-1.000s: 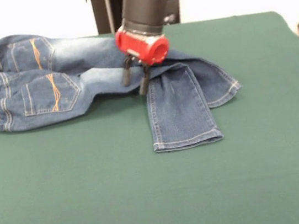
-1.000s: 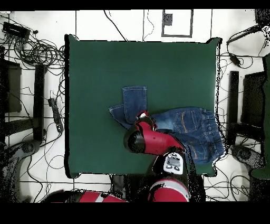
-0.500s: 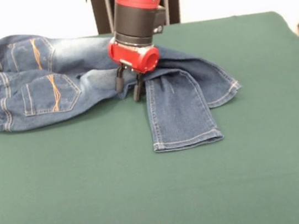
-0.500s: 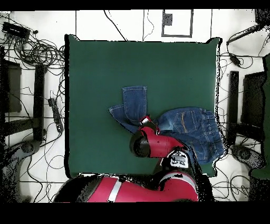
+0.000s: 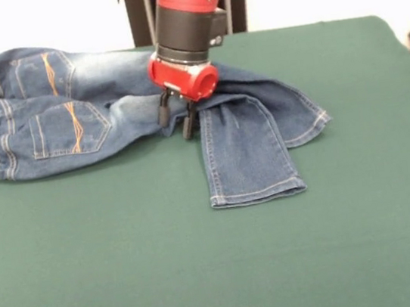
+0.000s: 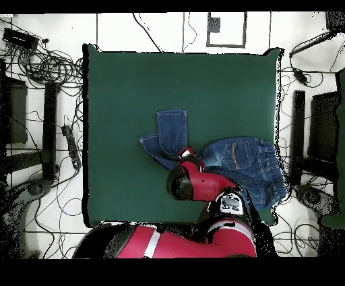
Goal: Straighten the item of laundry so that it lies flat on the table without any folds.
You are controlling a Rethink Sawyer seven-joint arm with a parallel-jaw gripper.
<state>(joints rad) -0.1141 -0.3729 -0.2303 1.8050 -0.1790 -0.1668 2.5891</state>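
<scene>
The pincer [image 5: 174,118] is down on the jeans [image 5: 107,106] right at the fold where one leg bends back, its two dark fingers [image 5: 162,108] a little apart, touching or pinching denim; can't honestly tell if it's gripping. The front view shows the waistband and orange-stitched pockets off to one side of the pincer, and the folded leg's hem on the other. From overhead the red arm [image 6: 202,185] covers the pincer only partly. The jeans sit near the table [image 6: 135,88] edge.
</scene>
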